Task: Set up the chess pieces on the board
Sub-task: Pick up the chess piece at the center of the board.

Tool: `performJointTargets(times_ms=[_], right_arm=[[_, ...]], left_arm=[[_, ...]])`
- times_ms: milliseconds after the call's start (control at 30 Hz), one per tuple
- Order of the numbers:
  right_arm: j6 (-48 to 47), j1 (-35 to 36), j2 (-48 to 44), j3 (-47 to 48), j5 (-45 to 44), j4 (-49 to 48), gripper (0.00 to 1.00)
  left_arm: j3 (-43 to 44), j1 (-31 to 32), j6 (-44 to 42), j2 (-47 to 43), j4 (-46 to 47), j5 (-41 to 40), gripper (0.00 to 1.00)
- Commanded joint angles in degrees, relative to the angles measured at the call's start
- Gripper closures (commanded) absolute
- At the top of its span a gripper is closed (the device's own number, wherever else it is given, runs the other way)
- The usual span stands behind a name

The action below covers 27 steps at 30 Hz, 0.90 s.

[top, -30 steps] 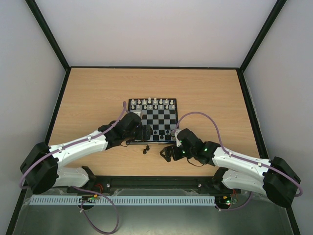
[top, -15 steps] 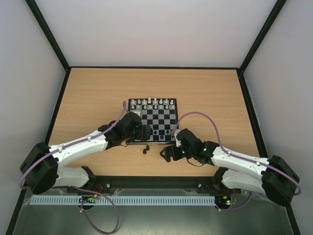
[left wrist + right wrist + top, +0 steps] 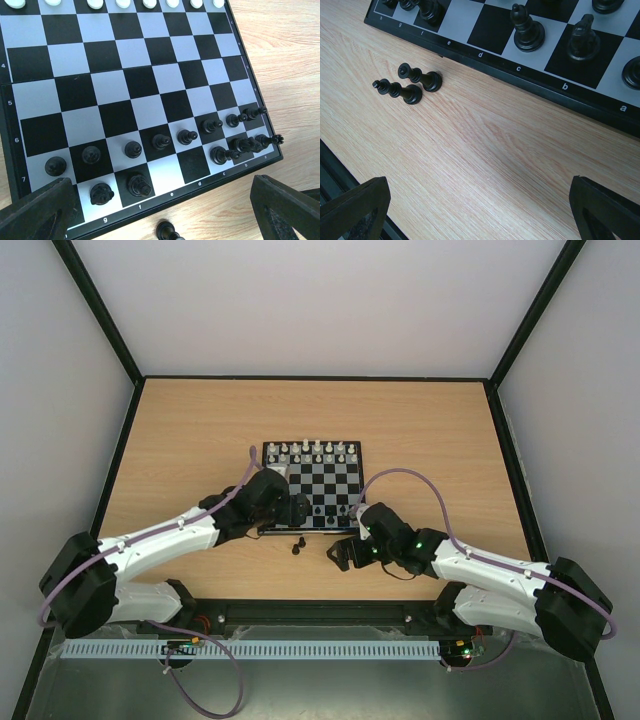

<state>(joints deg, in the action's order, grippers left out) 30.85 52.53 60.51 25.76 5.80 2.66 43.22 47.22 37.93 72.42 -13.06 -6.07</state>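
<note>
At the middle of the table (image 3: 190, 440) the chessboard (image 3: 322, 486) is laid, white pieces (image 3: 317, 450) lined along its far edge, black pieces (image 3: 187, 136) along its near rows. Two stray pieces (image 3: 422, 79) are seen off its near edge. The left gripper (image 3: 161, 212) and right gripper (image 3: 480, 210) are held spread, empty.

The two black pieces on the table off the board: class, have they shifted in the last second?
No. The two black pieces stay in the same spot by the board's near edge.
</note>
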Motion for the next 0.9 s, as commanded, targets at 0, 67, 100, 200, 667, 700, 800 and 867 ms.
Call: performJointTargets(times_ms=[0,67,100,200,667,700,800,867], right_arm=[[-0.7,0.4,0.4,-0.4,-0.1,0.0,0.02],[-0.8,0.4,0.4,-0.4,-0.1,0.0,0.01],[-0.8,0.4,0.5,-0.4,-0.1,-0.1,0.01],[-0.7,0.4,0.4,-0.4,-0.1,-0.1,0.02],[-0.7,0.4,0.2,-0.5,-0.1,-0.2,0.01],[-0.7,0.4,0.2,-0.6,-0.1,-0.2,0.01],[-0.7,0.4,0.2,-0.6,-0.1,-0.2,0.01],[-0.7,0.4,0.1,-0.6,-0.2,-0.2,0.01]], left_arm=[[-0.1,-0.3,0.0,-1.7,-0.2,-1.2,0.01],[-0.3,-0.4,0.1,-1.8,-0.2,-1.2,0.01],[-0.4,-0.4,0.1,-1.9,-0.2,-1.2,0.01],[-0.5,-0.4,0.1,-2.2,-0.3,-1.3,0.01],[-0.7,-0.5,0.4,-2.9,-0.6,-1.8,0.01],[-0.7,-0.5,0.4,-2.9,-0.6,-1.8,0.01],[-0.8,-0.5,0.5,-3.1,-0.6,-1.9,0.01],[-0.8,-0.5,0.5,-3.3,-0.7,-1.9,0.01]])
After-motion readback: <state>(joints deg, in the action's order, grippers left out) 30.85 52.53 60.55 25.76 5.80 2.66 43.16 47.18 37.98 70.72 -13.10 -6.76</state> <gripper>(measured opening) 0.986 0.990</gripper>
